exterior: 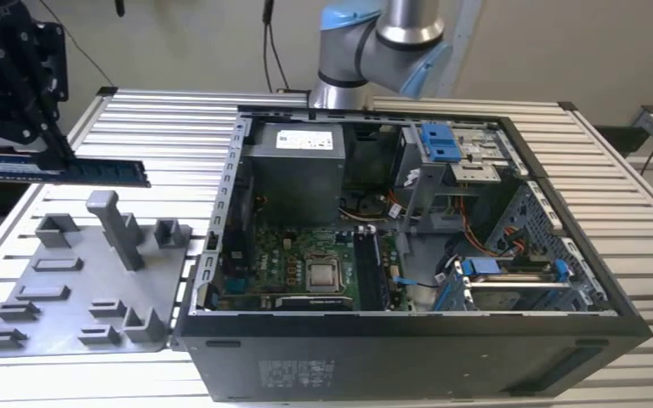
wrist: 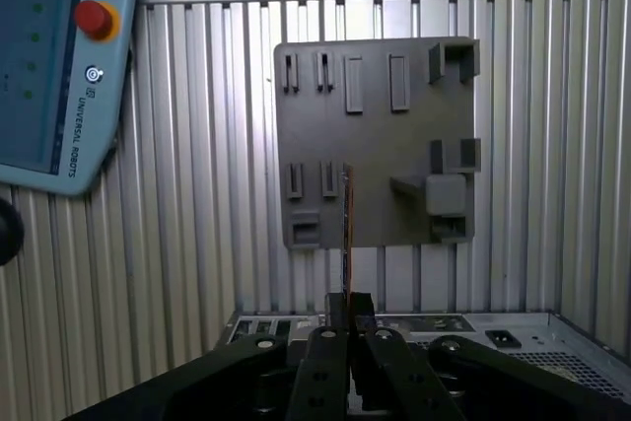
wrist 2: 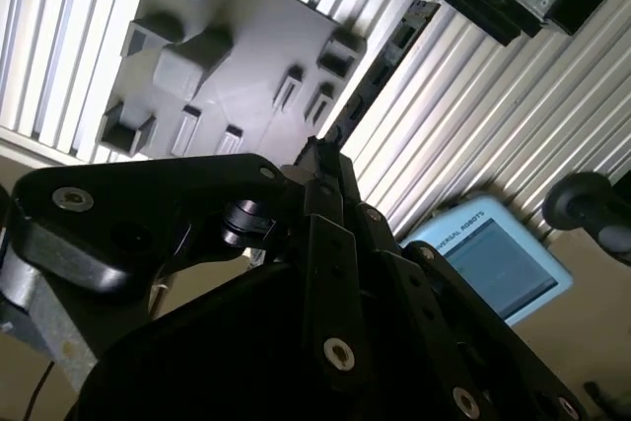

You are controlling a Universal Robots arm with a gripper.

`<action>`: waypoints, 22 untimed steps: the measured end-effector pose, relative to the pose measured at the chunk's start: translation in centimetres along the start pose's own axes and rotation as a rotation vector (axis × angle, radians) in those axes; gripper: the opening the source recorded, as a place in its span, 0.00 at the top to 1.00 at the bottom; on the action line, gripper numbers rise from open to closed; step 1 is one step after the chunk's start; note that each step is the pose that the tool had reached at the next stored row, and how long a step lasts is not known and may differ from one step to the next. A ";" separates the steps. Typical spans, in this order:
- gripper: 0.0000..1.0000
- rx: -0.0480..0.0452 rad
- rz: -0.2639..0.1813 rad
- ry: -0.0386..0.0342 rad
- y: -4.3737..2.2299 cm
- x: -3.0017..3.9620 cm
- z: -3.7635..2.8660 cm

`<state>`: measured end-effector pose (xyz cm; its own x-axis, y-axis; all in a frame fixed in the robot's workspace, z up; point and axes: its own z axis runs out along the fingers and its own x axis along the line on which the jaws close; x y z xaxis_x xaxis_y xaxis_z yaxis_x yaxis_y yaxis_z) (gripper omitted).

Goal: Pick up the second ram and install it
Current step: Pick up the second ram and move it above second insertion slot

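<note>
In the exterior view, my gripper (exterior: 59, 155) hangs at the far left, above the grey plastic tray (exterior: 77, 289). It is shut on the second ram (exterior: 94, 172), a long dark blue-green stick held level and clear of the tray. The stick juts toward the open computer case (exterior: 417, 255). In the first wrist view the second ram (wrist: 347, 229) shows edge-on as a thin line running out from the gripper (wrist: 347, 305), over the tray (wrist: 375, 145). The black linkages of the gripper (wrist 2: 320, 155) cover much of the second wrist view, with the tray (wrist 2: 237, 56) beyond.
The case lies open, with the motherboard (exterior: 303, 263), its CPU socket (exterior: 324, 274) and dark memory slots (exterior: 369, 268) showing. A power supply (exterior: 295, 161) and blue drive brackets (exterior: 445, 144) stand inside. A teach pendant (wrist: 49, 66) lies on the slatted table (exterior: 156, 127).
</note>
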<state>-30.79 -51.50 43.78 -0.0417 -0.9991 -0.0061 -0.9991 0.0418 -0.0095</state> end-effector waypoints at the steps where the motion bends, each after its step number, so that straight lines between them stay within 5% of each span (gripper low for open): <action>1: 0.87 -0.0004 0.000 0.0001 -0.31 -0.01 0.00; 22: 0.87 -0.0097 0.000 0.0004 -6.82 -0.28 0.07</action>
<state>-23.96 -51.50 43.77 -0.0418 -0.9991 -0.0058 -0.9991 0.0418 0.0002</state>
